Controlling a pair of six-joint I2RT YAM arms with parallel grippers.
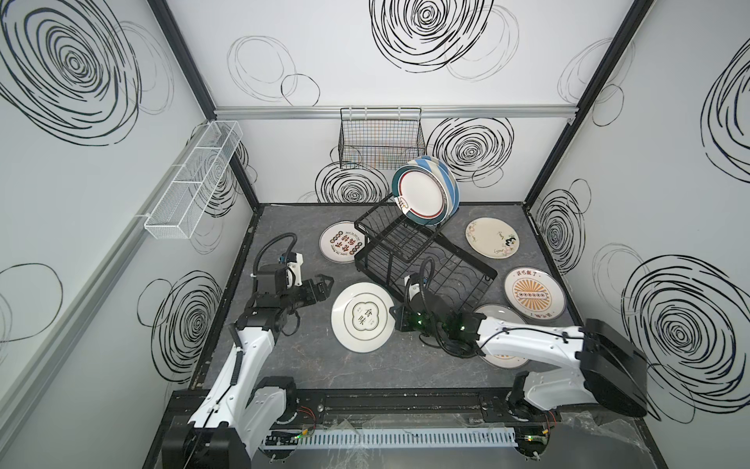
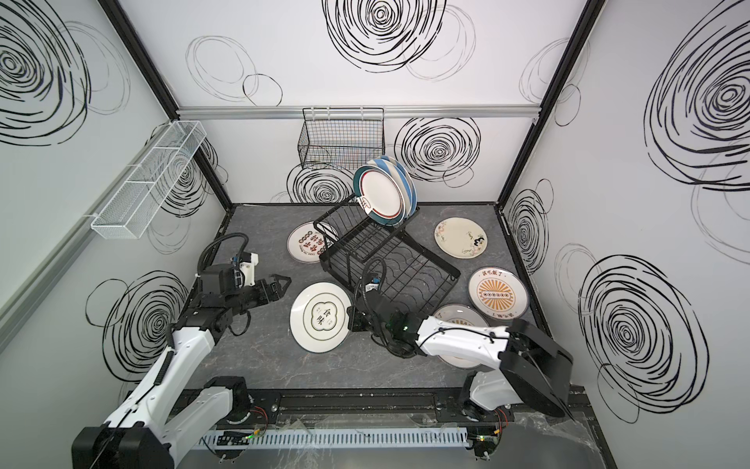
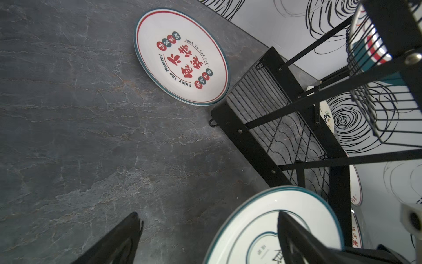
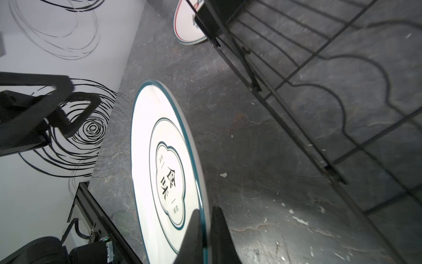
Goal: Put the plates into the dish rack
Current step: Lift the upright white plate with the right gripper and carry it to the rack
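Observation:
A white plate with a teal rim and a cloud emblem (image 1: 361, 318) (image 2: 318, 318) (image 4: 159, 141) is held up off the table in front of the black wire dish rack (image 1: 406, 243) (image 2: 365, 247). My right gripper (image 1: 395, 318) (image 4: 204, 212) is shut on this plate's rim on the side nearest the rack, one finger above it and one below. My left gripper (image 1: 324, 284) (image 3: 207, 213) hovers open to the left of that plate, holding nothing. Three plates (image 1: 422, 195) stand upright at the far end of the rack's upper shelf, the rear ones blue-striped.
Flat on the dark table lie a red-character plate (image 1: 341, 242) (image 3: 180, 57), a floral plate (image 1: 492, 237), an orange sunburst plate (image 1: 534, 292) and another plate (image 1: 501, 314) partly under my right arm. A black grid basket (image 1: 381, 138) and a white mesh basket (image 1: 195, 178) hang on the walls.

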